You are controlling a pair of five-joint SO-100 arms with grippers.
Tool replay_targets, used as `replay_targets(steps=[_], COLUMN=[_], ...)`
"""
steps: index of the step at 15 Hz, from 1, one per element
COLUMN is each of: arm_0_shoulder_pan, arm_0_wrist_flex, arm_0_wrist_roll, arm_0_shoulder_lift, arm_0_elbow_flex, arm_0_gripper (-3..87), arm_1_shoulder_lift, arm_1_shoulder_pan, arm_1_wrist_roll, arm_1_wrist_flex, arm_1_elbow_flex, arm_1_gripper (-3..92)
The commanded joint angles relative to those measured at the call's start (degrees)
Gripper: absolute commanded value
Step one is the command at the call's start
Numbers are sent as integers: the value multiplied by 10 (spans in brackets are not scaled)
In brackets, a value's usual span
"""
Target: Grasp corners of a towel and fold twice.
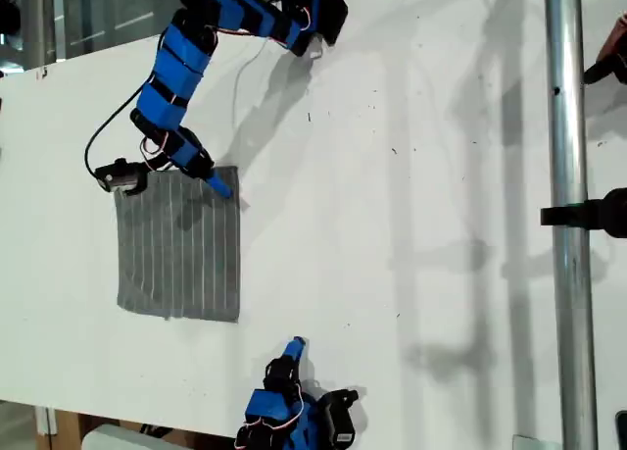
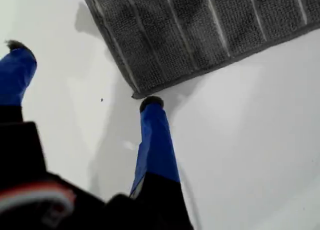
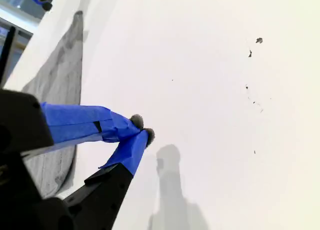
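Note:
The grey striped towel (image 1: 179, 244) lies flat on the white table toward the exterior view's left. My first gripper (image 1: 211, 180) comes down from the far edge and stands open at the towel's far corner (image 1: 235, 171) on the exterior view's right side. In the first wrist view one fingertip (image 2: 151, 103) hovers over the table just short of that corner (image 2: 136, 93), and the other fingertip (image 2: 17, 47) is wide apart beside the towel (image 2: 210, 34). My second gripper (image 1: 294, 348) sits shut at the near edge, holding nothing (image 3: 142, 129), with the towel (image 3: 55, 89) off to its side.
A metal pole (image 1: 566, 215) with a black clamp (image 1: 593, 215) stands upright at the exterior view's right. The table's near edge (image 1: 147, 425) runs just behind the second arm's base. Small dark specks (image 3: 258, 40) mark the white surface.

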Motion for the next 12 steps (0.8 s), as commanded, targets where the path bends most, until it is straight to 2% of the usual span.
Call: replay_targets(steps=[1, 7, 12], arm_0_shoulder_pan=[7, 7, 7], arm_0_wrist_flex=[-2, -2, -2], arm_0_wrist_roll=[-8, -9, -9], arm_0_shoulder_lift=[0, 0, 0], arm_0_elbow_flex=[7, 7, 7], arm_0_gripper=[-29, -29, -29], arm_1_shoulder_lift=[-16, -94, -80], arm_1_shoulder_pan=[7, 13, -2], arm_1_wrist_roll=[-11, -11, -11], arm_1_wrist_flex=[-30, -70, -6], arm_1_elbow_flex=[-22, -67, -147], arm_1_gripper=[409, 390, 387])
